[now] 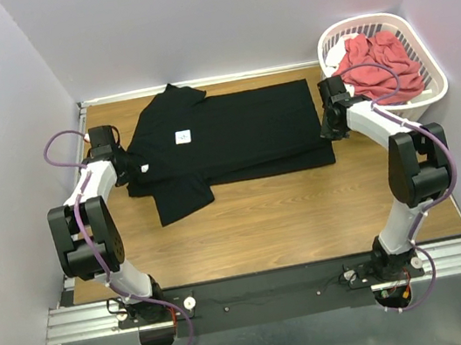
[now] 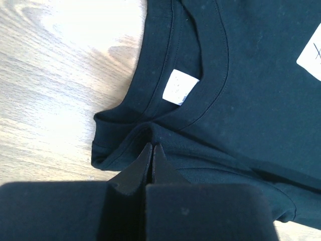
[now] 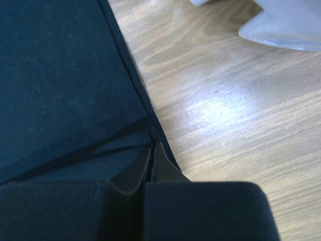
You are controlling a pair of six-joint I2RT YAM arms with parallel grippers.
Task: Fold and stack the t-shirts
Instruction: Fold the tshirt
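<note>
Currently pinching the black t-shirt (image 1: 250,129) at both ends

Lies spread across the far half of the wooden table (image 1: 291,215), collar end to the left and hem end to the right. Looks doubled over lengthwise, with a lower layer peeking out along the near edge. Sticks one sleeve (image 1: 184,200) out toward the near side and another (image 1: 175,95) toward the back wall. Carries a white square label (image 1: 185,136) on the upper face and a small white neck tag (image 2: 178,87) inside the collar (image 2: 213,95).

Meets the left gripper (image 1: 130,167) at the left edge, just beside the collar. Shows, from the left wrist, that gripper's fingers (image 2: 140,168) pressed together, with the cloth creased and gathered right at their tips, so clamped on the shirt there.

Meets the right gripper (image 1: 330,127) at the opposite end, partway along the hem. Shows, from the right wrist, the fingers (image 3: 138,173) likewise together, with the hem edge running straight into the tips and two layers of cloth meeting there, so clamped on that edge.

Leaves the coral-red t-shirt (image 1: 380,63) crumpled inside the white slotted basket (image 1: 424,47) at the far right corner of the table, apart from the black one and from both grippers.
</note>
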